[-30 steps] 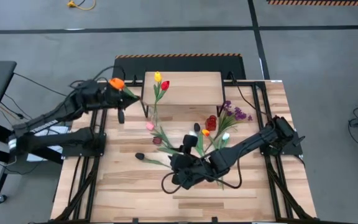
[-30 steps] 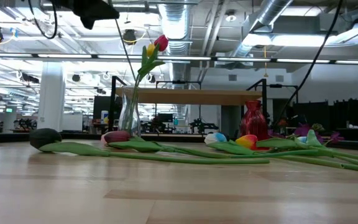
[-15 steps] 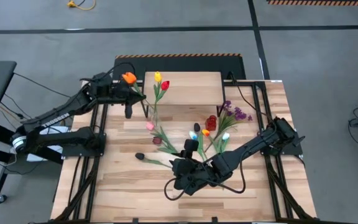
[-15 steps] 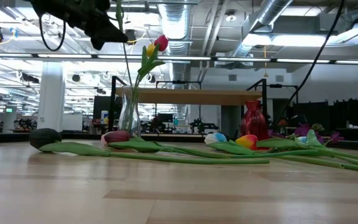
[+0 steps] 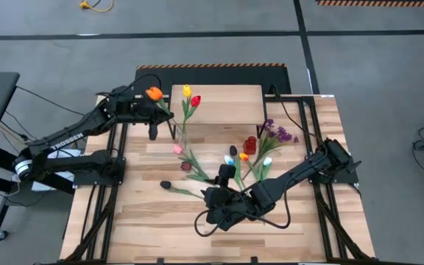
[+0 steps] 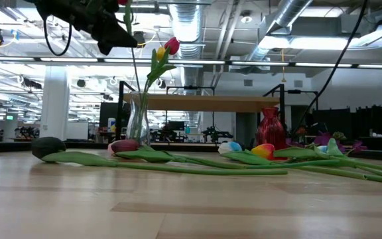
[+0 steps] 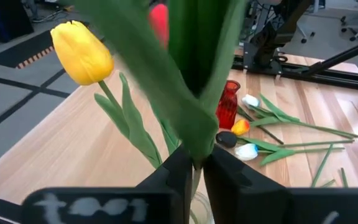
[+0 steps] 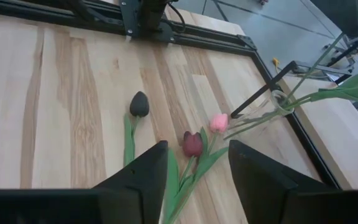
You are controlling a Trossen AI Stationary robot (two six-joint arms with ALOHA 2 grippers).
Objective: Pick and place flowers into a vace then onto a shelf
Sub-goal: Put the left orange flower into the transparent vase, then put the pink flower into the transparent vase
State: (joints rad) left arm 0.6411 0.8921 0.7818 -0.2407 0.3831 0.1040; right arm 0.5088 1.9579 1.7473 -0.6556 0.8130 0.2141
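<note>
Two tulips (image 5: 190, 98) stand in the clear vase (image 6: 138, 123); red vase (image 6: 270, 128) empty-looking.

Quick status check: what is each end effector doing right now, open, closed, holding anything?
Left end effector: closed on the stem of an orange tulip, beside the glass vase.
Right end effector: open, holding nothing, well above the flowers lying on the table.

Over the last second the left tool (image 5: 153, 118) has carried the orange tulip (image 5: 154, 93) from the worktop's left edge in toward the clear vase (image 6: 138, 123) by the shelf (image 5: 219, 103), and its stem now reaches into the vase's mouth; most of that move came early. The right tool (image 5: 217, 207) has slid slightly nearer the front edge, its fingers parting a little
</note>
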